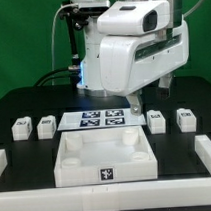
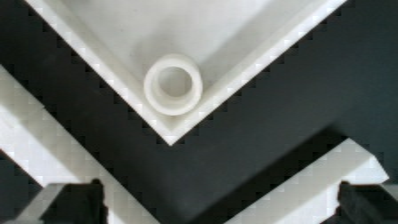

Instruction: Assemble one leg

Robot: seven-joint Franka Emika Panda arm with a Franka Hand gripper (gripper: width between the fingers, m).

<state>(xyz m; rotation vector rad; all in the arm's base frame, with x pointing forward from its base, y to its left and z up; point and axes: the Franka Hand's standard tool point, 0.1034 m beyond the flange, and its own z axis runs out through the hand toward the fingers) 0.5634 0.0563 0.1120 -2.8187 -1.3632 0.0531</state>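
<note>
Four small white legs lie in the exterior view, two at its left (image 1: 21, 126) (image 1: 44, 124) and two at its right (image 1: 155, 119) (image 1: 183, 117). The large white square part (image 1: 104, 156) with round corner sockets lies at the front middle. My gripper (image 1: 134, 98) hangs under the bulky white arm, above that part's far right corner, and is in plain view. In the wrist view my gripper (image 2: 217, 205) is open and empty. Its dark fingertips (image 2: 71, 205) stand wide apart. A corner of the square part (image 2: 107, 40) with a round socket (image 2: 173, 82) lies beyond them. No leg shows in the wrist view.
The marker board (image 1: 102, 119) lies flat behind the square part, between the two pairs of legs. Low white walls stand at the exterior view's left (image 1: 2, 164) and right (image 1: 208, 153) on the black table. Cables hang behind the arm.
</note>
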